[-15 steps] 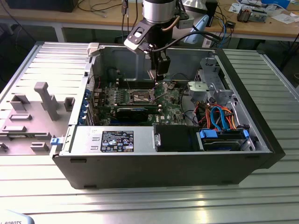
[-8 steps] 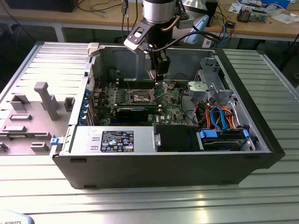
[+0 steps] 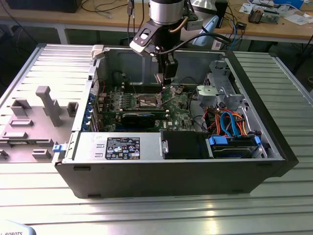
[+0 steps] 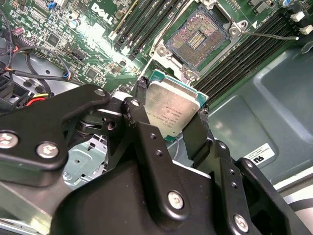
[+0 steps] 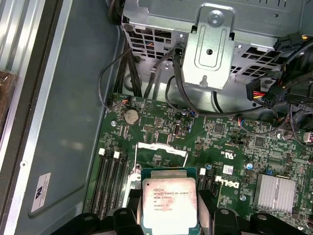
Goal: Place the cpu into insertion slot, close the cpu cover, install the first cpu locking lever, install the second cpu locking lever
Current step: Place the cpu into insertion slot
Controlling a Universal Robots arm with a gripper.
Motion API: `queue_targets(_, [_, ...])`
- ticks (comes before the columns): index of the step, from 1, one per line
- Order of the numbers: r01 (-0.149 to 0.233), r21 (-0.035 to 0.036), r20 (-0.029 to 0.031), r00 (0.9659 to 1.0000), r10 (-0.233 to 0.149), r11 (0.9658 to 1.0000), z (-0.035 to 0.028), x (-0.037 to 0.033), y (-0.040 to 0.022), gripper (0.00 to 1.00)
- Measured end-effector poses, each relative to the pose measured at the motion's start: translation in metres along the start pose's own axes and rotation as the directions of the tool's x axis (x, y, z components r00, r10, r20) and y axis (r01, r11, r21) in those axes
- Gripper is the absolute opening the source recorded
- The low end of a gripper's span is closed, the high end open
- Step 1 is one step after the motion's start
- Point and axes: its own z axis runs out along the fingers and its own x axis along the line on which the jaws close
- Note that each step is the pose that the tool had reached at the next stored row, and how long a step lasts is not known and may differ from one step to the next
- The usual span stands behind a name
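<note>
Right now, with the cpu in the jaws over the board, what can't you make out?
cpu underside: faces away in both wrist views.
insertion slot: in the first wrist view the cpu hides most of it.
cpu cover: same view, the cpu hides its near part.
Height of the cpu above the insertion slot: too small to judge in the exterior view.

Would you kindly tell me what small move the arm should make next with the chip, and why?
Probably a short sideways shift to bring the chip squarely above the socket before any descent. The gripper is shut on the chip's edges, and in the second wrist view the socket lies open, pins bare, seemingly beside the chip rather than under it.
</note>
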Motion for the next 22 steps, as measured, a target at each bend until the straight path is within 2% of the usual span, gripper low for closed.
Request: queue_targets(22, [-0.015, -0.0002, 0.0013, 0.9999, 0.015, 0.9999, 0.0003, 0.0, -0.0001, 0.54])
